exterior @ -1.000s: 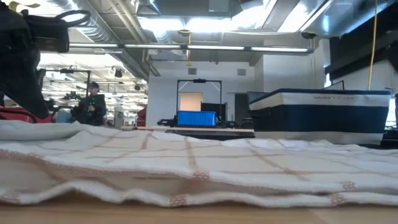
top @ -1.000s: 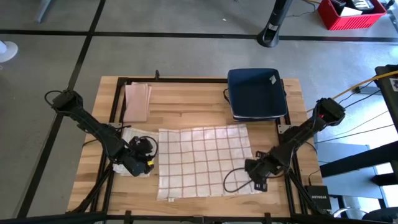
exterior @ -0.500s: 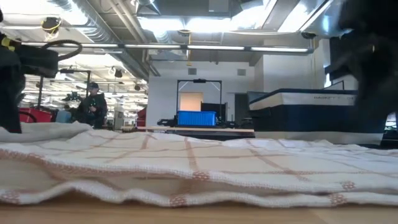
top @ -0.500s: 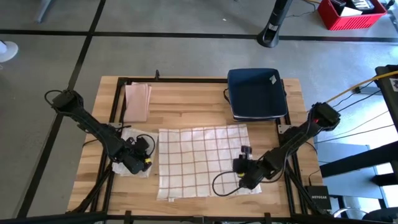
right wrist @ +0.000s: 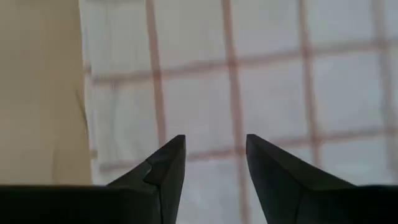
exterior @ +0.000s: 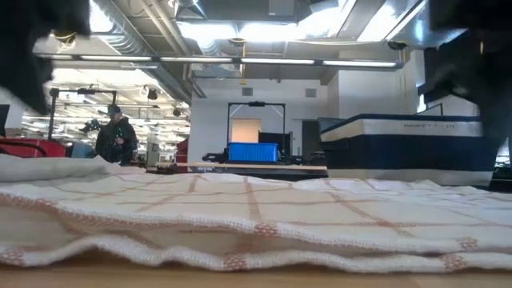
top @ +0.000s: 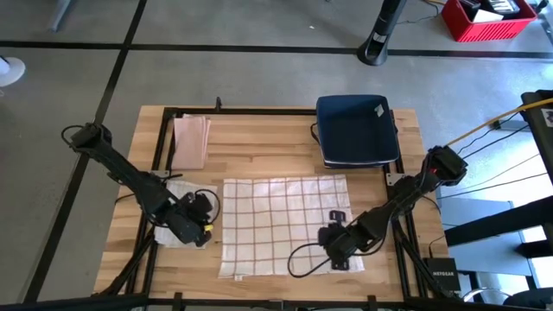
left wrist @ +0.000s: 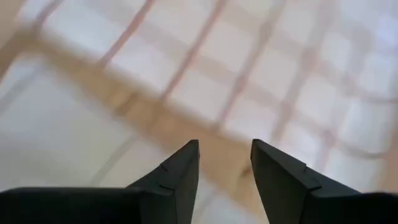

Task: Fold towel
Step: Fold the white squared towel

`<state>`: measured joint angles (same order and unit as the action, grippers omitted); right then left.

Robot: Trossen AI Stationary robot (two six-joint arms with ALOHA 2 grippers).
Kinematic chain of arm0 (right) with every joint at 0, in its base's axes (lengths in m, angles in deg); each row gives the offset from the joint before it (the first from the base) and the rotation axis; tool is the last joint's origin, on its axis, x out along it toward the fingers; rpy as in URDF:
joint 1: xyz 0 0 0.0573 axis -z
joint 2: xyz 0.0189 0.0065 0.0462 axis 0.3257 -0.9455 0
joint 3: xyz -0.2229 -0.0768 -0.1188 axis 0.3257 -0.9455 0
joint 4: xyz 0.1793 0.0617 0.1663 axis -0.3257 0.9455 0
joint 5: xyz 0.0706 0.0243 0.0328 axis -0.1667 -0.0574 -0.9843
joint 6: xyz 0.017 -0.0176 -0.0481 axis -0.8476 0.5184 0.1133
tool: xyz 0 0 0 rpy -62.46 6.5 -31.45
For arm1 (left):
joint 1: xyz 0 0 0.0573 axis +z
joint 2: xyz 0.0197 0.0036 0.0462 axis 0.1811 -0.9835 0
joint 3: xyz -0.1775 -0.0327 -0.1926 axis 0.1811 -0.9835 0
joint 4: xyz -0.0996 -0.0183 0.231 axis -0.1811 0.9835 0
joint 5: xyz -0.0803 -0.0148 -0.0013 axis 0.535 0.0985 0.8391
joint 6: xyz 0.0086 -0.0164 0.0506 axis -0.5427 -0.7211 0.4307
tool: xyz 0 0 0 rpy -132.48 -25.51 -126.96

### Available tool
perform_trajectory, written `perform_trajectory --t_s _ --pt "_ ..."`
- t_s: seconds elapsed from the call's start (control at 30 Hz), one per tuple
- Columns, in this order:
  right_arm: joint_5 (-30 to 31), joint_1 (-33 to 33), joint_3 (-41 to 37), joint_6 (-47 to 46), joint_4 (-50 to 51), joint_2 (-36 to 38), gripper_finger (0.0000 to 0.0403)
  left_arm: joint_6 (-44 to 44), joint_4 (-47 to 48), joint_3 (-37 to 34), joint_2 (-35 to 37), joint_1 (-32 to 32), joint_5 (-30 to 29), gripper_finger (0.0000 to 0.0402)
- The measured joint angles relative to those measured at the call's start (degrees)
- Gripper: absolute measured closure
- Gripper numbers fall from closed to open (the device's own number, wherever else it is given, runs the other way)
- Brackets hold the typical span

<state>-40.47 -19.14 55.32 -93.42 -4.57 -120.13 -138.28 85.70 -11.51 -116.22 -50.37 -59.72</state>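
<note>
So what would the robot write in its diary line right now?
towel: flat, unfolded | left gripper: open, at towel's left edge | right gripper: open, over towel's near right corner | nothing held

Folded navy cloth (top: 357,130) and folded tan cloth (top: 191,142) on far tabletop; red bin (top: 486,17) beyond.

Left gripper (left wrist: 225,155) jaws parted and empty above the checked towel's (left wrist: 261,81) edge.

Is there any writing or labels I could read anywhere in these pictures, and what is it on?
Small black box off the table's right corner: white lettering, looks like "NETGEAR", barely legible.
Folded navy-and-white stack: a dark line of print on its white band, too blurred to read.
Checked towel: no writing.
</note>
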Motion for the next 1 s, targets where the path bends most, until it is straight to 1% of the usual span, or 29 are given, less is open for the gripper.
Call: perform_trajectory --t_s 0.13,0.2,0.27,0.37,0.53,0.6,0.67,0.7,0.8,0.9,1.0 --pt "6.57 1.78 1.74 4.88 -2.83 0.04 0.0231 10.23 -11.87 -0.17 -0.77 0.42 -6.11 0.0263" --pt "8.81 2.74 1.15 6.13 -3.53 -0.12 0.0231 14.17 -17.91 -1.25 -2.14 1.48 -7.25 0.0263" --pt "9.55 3.82 -0.03 6.24 -2.76 -0.25 0.0231 15.83 -24.07 -2.59 -4.41 2.74 -6.3 0.0263" --pt "8.35 6.03 -3.02 5.76 -1.38 -0.25 0.0231 15.88 -29.34 -4.4 -8.98 4.12 -1.6 0.0263" --pt "0.55 8.65 -9.1 6.0 -5.15 -0.27 0.0231 13.56 -29.8 -4.67 -18.45 4.79 6.06 0.0263" --pt "-1.31 8.72 -10.62 5.86 -7.28 -0.07 0.0231 11.85 -30.31 -4.35 -21.33 4.87 8.6 0.0263" --pt "-1.69 8.6 -11.62 5.66 -8.31 0.09 0.0231 10.48 -29.93 -4.1 -23.29 4.85 11.51 0.0263" --pt "-1.79 8.58 -11.86 5.39 -8.58 0.08 0.0231 9.72 -29.91 -3.93 -23.63 4.83 12.61 0.0263" --pt "-1.91 8.59 -12.08 4.4 -9.33 0.06 0.0231 8.96 -29.54 -3.95 -23.42 4.63 13.45 0.0263" --pt "-2.06 8.57 -11.31 5.01 -10.79 -0.12 0.0231 11.27 -27.51 -3.65 -21.08 5.13 16.24 0.0263" --pt "-2.02 8.57 -9.37 7.45 -8.56 0.13 0.0231 14.38 -24.57 -2.84 -17.37 6.4 17.33 0.0263"
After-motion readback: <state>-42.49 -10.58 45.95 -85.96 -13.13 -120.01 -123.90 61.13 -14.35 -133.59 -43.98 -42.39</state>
